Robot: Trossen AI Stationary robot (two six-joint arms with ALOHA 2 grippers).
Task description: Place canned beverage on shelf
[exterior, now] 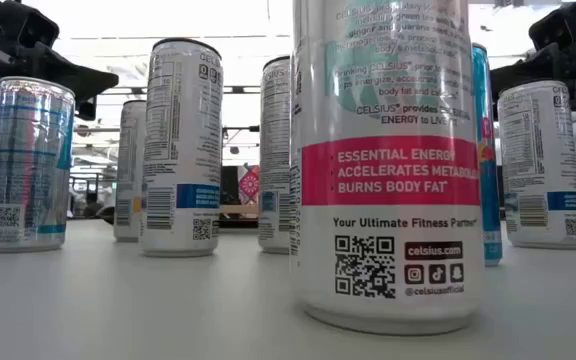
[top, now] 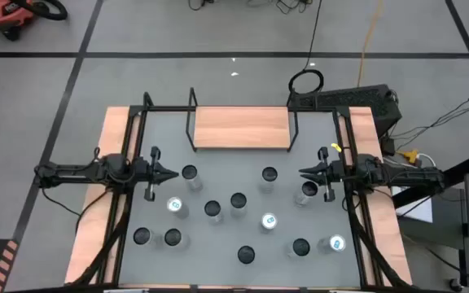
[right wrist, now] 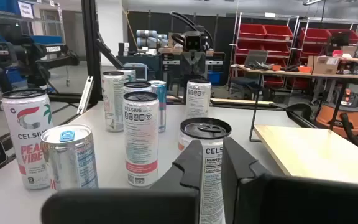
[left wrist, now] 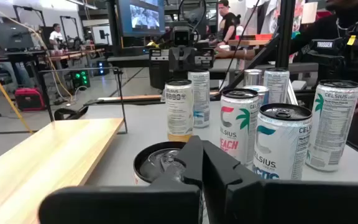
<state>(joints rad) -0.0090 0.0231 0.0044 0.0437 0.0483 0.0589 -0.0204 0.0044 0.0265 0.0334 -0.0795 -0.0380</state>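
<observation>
Several slim beverage cans stand upright on the grey tabletop. The shelf, a light-wood board with black rod ends, sits at the back middle with nothing on it. My left gripper is shut and holds nothing, its tip just short of a dark-topped can. In the left wrist view that can sits right beyond the gripper, beside the shelf. My right gripper is shut and holds nothing, with a can close by. The right wrist view shows a can right behind the gripper.
A black frame borders the table's back and sides. In the low view a large Celsius can fills the foreground, with other cans behind it. People and workbenches show beyond the table.
</observation>
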